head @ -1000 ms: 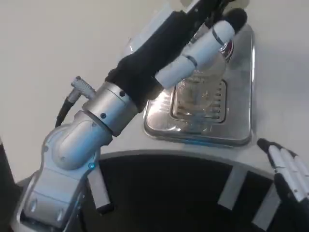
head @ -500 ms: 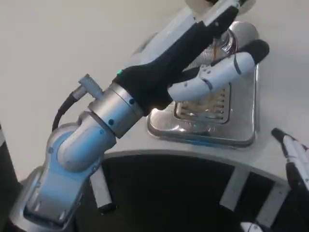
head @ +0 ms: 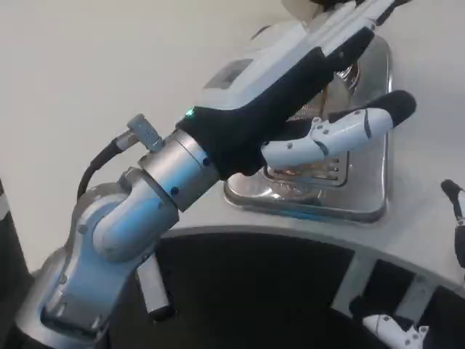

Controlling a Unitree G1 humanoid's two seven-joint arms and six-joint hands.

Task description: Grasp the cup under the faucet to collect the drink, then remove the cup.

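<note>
Because the left hand (head: 305, 80) reaches across the upper middle of the head view, most of the cup (head: 341, 76) is hidden behind it; only a sliver of clear, brownish glass shows between the long fingers (head: 349, 33) and the thumb (head: 349, 127); whether those fingers touch the cup cannot be told, though they lie straight and the thumb juts well apart below them. Where the cup stands, a shiny metal drip tray (head: 363, 196) with a slotted grate holds it on the white table (head: 87, 87); the right hand (head: 458, 218) is cut off at the picture's right edge, its pose unreadable.
</note>
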